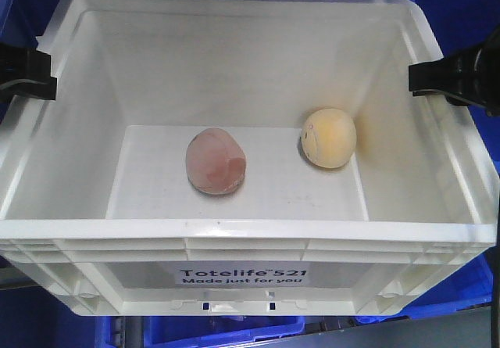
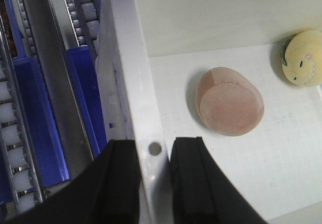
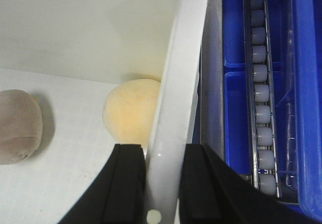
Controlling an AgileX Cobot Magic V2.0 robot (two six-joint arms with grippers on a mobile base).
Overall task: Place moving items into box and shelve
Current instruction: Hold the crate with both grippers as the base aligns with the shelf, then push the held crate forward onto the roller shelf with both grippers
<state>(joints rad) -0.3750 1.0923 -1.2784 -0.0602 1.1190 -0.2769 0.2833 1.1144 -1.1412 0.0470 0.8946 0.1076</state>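
Since both balls already lie inside white Totelife crate (image 1: 234, 231), I judge loading done, shelving left. Pink seamed ball (image 1: 216, 160) rests mid-floor; pale yellow ball (image 1: 329, 138) sits nearer right wall. Left gripper (image 2: 153, 148) straddles left rim, one finger inside, one outside, pinched on wall. Right gripper (image 3: 163, 153) does same on right rim. Opposite grips, I reckon, keep crate level for lift. Blue bins (image 2: 85, 98) and roller track (image 3: 261, 83) flank crate outside.

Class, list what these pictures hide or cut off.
1. Front view: the surface under the large white plastic crate, hidden by the crate.
2. Right wrist view: part of the pale yellow soft ball, behind the crate's wall.
3. Right wrist view: the dull pink seamed ball, cut by the left edge.
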